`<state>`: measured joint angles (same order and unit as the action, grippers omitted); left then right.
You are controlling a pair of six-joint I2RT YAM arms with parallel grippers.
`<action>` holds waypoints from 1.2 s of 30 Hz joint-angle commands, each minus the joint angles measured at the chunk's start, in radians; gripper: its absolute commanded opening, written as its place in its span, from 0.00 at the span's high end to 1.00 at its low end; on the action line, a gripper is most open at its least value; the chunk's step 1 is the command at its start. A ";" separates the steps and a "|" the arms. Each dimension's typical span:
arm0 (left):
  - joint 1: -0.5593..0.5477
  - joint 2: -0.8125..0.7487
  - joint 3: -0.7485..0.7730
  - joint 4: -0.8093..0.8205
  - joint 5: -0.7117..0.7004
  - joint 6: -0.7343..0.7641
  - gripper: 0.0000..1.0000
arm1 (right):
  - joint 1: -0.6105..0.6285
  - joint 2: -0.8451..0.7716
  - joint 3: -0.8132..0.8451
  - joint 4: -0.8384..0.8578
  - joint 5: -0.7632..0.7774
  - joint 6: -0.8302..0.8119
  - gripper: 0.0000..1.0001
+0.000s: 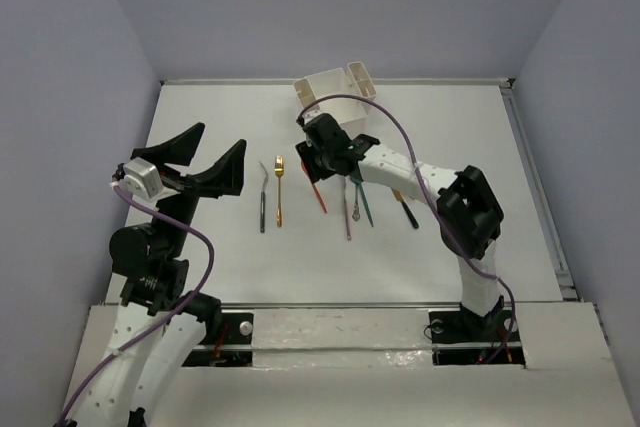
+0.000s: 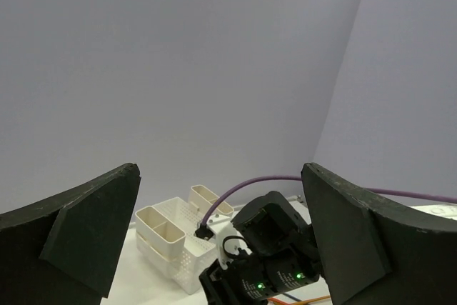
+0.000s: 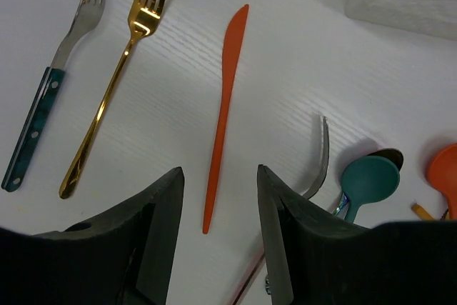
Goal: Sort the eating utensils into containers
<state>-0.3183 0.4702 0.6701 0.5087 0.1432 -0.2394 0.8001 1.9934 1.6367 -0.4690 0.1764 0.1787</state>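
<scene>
The utensils lie in a row mid-table: a dark-handled silver fork (image 1: 262, 199), a gold fork (image 1: 279, 192), an orange knife (image 1: 319, 196), a purple-handled piece (image 1: 347, 215), a teal piece (image 1: 365, 204) and a black one (image 1: 409, 213). The white container (image 1: 335, 97) stands behind them. My right gripper (image 1: 313, 157) hangs open just above the orange knife (image 3: 223, 98), its fingers (image 3: 161, 205) on either side of the handle end and apart from it. The gold fork (image 3: 118, 83) lies to its left. My left gripper (image 1: 218, 142) is open, empty and raised at the left.
In the right wrist view a teal spoon (image 3: 368, 180), silver fork tines (image 3: 321, 158) and an orange spoon (image 3: 448, 166) crowd the right side. The left wrist view shows the container (image 2: 168, 237) and the right arm's wrist (image 2: 275, 244). Walls enclose the table.
</scene>
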 commanded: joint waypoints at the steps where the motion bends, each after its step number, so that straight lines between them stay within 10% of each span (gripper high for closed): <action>1: 0.007 -0.008 0.045 0.053 0.016 0.012 0.01 | 0.008 0.027 0.060 -0.025 0.032 -0.013 0.48; 36: 0.007 -0.004 0.040 0.053 0.044 0.008 0.01 | -0.010 0.374 0.345 -0.157 -0.002 -0.047 0.65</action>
<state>-0.3183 0.4683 0.6701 0.5087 0.1680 -0.2337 0.7933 2.3520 1.9556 -0.5961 0.1837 0.1421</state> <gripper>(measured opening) 0.992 0.363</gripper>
